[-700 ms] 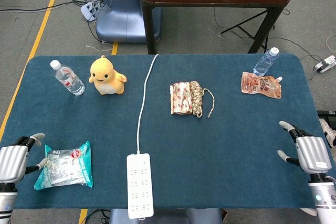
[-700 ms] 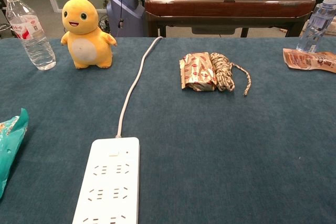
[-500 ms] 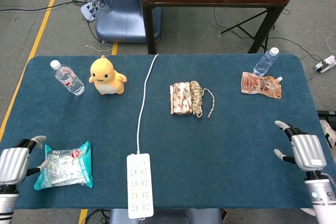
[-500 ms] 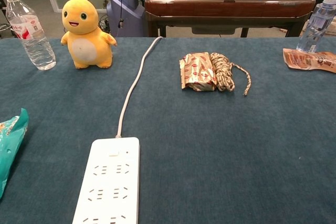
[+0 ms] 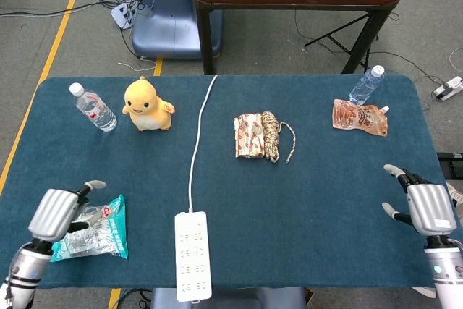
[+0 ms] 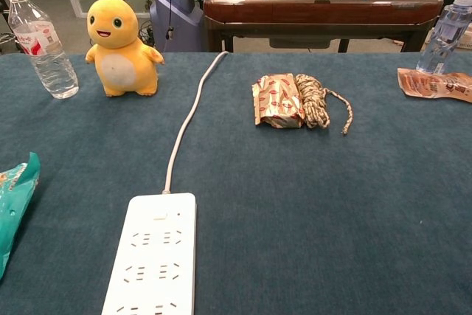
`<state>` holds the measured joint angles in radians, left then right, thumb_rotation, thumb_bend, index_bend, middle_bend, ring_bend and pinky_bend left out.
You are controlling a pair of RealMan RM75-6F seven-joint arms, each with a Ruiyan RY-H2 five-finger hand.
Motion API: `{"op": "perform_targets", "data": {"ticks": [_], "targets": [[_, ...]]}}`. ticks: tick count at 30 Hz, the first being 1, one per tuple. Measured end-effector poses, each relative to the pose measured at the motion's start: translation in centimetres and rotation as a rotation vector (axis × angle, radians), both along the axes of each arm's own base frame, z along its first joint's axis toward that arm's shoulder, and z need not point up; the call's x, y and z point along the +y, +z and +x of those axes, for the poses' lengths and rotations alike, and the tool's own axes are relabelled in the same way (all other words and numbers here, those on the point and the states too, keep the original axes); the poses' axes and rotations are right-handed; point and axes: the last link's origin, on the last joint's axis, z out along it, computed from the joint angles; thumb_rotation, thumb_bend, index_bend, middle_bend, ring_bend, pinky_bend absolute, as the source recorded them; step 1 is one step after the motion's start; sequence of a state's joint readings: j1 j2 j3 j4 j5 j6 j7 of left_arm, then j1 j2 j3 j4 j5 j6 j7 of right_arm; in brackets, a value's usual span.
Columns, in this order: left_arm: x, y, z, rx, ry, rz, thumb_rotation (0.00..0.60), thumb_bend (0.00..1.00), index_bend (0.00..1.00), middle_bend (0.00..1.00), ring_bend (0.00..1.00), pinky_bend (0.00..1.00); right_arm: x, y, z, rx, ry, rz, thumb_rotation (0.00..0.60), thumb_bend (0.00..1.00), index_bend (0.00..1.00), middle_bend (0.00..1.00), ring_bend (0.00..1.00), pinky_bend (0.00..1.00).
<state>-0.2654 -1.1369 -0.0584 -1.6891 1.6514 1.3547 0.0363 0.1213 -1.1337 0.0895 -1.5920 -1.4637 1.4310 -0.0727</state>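
Where the head view is taken first, the left hand is seen at the lower left of the frame, over the left part of the teal snack bag with fingers apart and nothing gripped; whether the bag is touched cannot be told. The right hand is recorded at the lower right edge, fingers spread and empty, well apart from the white power strip at bottom centre. As for the chest view, neither hand is shown, and only the teal snack bag's corner is noted at the left edge, with the power strip at lower centre.
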Motion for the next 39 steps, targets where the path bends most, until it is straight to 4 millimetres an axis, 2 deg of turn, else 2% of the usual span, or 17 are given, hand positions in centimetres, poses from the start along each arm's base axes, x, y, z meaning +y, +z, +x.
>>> {"op": "perform_targets", "data": {"ticks": [6, 15, 23, 39], "targets": [[1.3, -2.5, 3.4, 0.032, -0.143, -0.151, 0.600, 0.41, 0.36, 1.00, 0.96, 1.00, 0.3, 0.0, -0.1, 0.001, -0.006, -0.004, 0.600, 0.14, 0.24, 0.34, 0.42, 0.61], [1.0, -6.6, 7.3, 0.139, -0.306, -0.344, 0.600, 0.43, 0.33, 1.00, 0.97, 1.00, 0.3, -0.2, -0.4, -0.005, -0.008, 0.003, 0.600, 0.14, 0.24, 0.34, 0.42, 0.61], [0.6, -8.2, 7.8, 0.156, -0.331, -0.377, 0.600, 0.43, 0.32, 1.00, 0.97, 1.00, 0.2, -0.2, -0.5, -0.007, -0.001, 0.011, 0.600, 0.14, 0.24, 0.34, 0.42, 0.61], [0.0, -12.1, 6.8, 0.180, -0.356, -0.420, 0.600, 0.43, 0.31, 1.00, 0.97, 1.00, 0.1, -0.7, -0.8, -0.005, -0.014, 0.027, 0.600, 0.14, 0.24, 0.34, 0.42, 0.61]]}}
